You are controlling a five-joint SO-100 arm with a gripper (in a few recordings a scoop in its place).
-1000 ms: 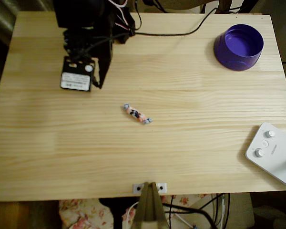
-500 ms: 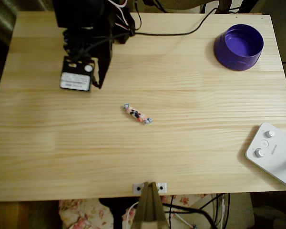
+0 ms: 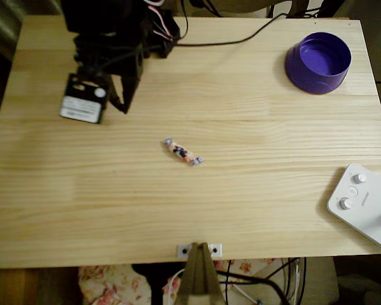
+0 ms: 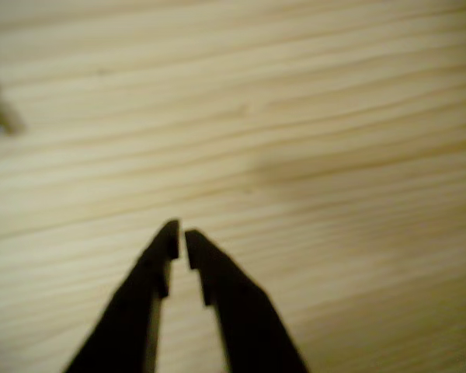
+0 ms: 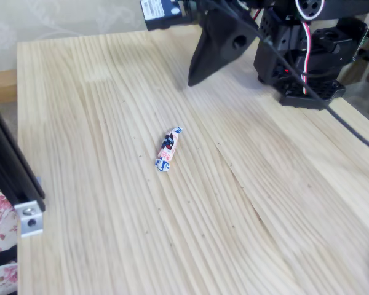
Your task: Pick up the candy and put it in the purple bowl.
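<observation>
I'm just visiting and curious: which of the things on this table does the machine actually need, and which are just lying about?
Part of the job:
candy, lying mid-table
purple bowl, at the far right corner in the overhead view
claw, nearly shut and holding nothing, away from the candy
black cable, running to the arm

Just lying about:
white device with round knobs

white label [image 3: 80,108] on arm, print too small to read

Two black fingers [image 4: 167,249], tips nearly touching with a thin gap between them, hang over the bare, blurred pale-wood worktop [image 4: 311,132].
</observation>
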